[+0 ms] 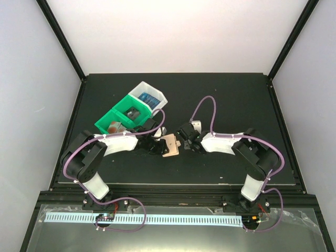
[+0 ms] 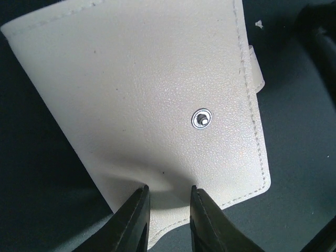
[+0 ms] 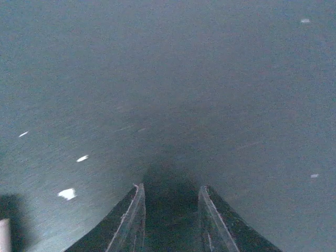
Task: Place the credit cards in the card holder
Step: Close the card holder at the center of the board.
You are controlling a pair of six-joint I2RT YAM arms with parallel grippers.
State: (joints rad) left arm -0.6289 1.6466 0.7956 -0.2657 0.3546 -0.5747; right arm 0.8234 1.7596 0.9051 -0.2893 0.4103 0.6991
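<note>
Nearest the left wrist lens, the left claw [image 2: 167, 210] stands narrowly parted over the card holder [image 2: 152, 105] lying on the table [image 2: 299, 173], so press its edge steadily while the right claw [image 3: 169, 210], slightly open and empty, approaches.

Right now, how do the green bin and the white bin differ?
The green bin is bright green and lies nearer the left arm; the white bin is white and lies farther back. The green bin shows two compartments, one with a dark card and one with a reddish card; the white bin holds a blue card. Both are open-topped plastic bins, set side by side at the same slant on the black table.
</note>
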